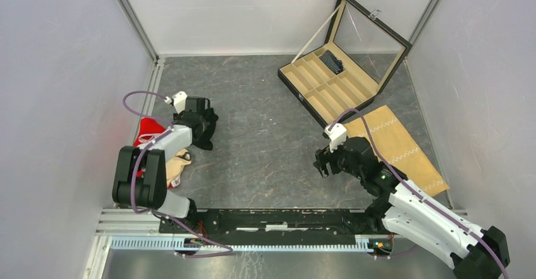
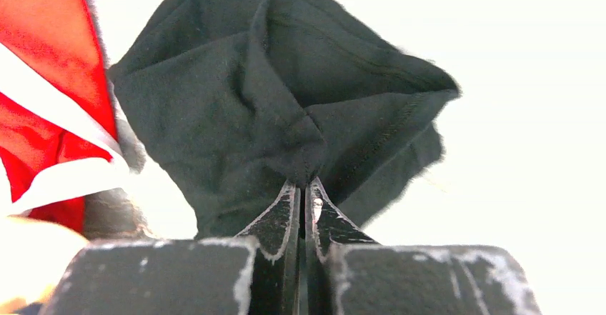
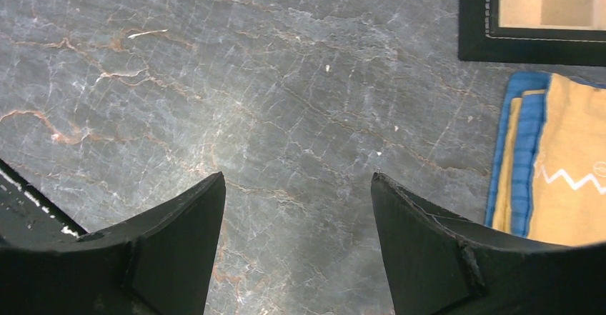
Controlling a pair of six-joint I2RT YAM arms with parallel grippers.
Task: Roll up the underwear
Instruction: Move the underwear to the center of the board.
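My left gripper (image 1: 203, 129) is shut on the plain black underwear (image 2: 286, 101), pinching a fold of it between the fingertips; the cloth hangs bunched from the jaws. In the top view the black underwear (image 1: 206, 141) is a dark bundle under the gripper at the table's left. A rolled dark navy striped underwear (image 1: 331, 61) lies in a compartment of the open box. My right gripper (image 3: 296, 186) is open and empty above bare table; in the top view it (image 1: 322, 164) sits right of centre.
A red garment (image 1: 148, 130) and a cream one (image 1: 177, 165) lie by the left arm; the red one also shows in the left wrist view (image 2: 43, 108). The open black box (image 1: 316, 83) stands at the back right. A tan zigzag-stitched cloth (image 1: 395, 143) lies in front of it.
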